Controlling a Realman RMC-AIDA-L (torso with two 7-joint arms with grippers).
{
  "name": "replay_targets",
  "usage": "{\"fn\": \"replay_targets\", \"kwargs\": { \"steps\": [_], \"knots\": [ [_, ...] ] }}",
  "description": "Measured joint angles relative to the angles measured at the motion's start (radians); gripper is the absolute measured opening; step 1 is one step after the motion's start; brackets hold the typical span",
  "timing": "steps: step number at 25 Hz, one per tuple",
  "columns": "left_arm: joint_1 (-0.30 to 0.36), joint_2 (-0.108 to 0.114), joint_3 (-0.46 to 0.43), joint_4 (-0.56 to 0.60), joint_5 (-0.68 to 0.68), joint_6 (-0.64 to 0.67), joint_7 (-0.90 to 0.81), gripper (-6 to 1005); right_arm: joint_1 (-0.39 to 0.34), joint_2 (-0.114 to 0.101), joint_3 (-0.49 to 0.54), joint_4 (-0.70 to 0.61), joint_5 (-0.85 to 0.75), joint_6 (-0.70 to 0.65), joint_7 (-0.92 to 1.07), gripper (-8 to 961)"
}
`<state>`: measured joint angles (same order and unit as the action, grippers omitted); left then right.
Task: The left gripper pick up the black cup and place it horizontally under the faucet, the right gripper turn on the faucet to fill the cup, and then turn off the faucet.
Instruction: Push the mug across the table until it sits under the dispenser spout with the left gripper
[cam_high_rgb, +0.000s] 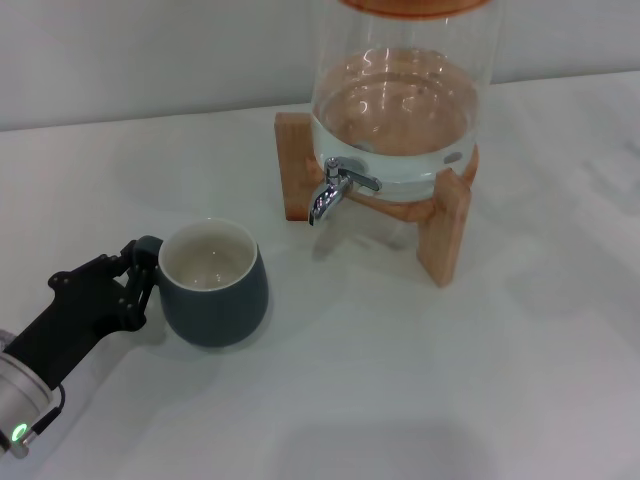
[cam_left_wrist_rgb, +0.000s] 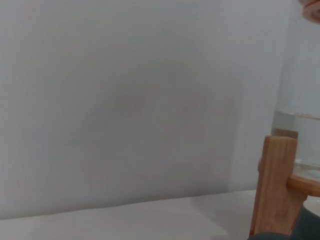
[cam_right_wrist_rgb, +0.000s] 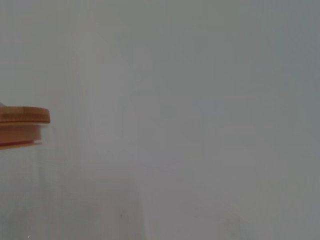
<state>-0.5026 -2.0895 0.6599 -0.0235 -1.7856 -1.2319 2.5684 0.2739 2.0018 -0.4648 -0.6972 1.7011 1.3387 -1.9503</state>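
The black cup (cam_high_rgb: 213, 285) stands upright on the white table, cream inside, its small handle pointing left. My left gripper (cam_high_rgb: 143, 275) reaches in from the lower left and its fingers are closed on the cup's handle. The chrome faucet (cam_high_rgb: 335, 188) sticks out of the glass jar's front, up and to the right of the cup, with a clear gap between them. A dark edge of the cup (cam_left_wrist_rgb: 310, 226) shows in the left wrist view. The right gripper is out of view.
The glass jar (cam_high_rgb: 400, 100), partly filled with water, sits on a wooden stand (cam_high_rgb: 445, 225) at the back middle. The stand's leg (cam_left_wrist_rgb: 275, 185) shows in the left wrist view. The jar's wooden lid (cam_right_wrist_rgb: 22, 122) shows in the right wrist view. White table (cam_high_rgb: 400, 400) spreads in front.
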Motion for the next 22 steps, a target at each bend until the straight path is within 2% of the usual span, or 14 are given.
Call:
{"fn": "replay_targets", "kwargs": {
  "steps": [22],
  "knots": [
    [-0.103,-0.004,0.006,-0.031,0.006,0.126,-0.034,137,0.001,0.000,-0.002,0.013,0.000,0.019,-0.003,808]
  ]
}}
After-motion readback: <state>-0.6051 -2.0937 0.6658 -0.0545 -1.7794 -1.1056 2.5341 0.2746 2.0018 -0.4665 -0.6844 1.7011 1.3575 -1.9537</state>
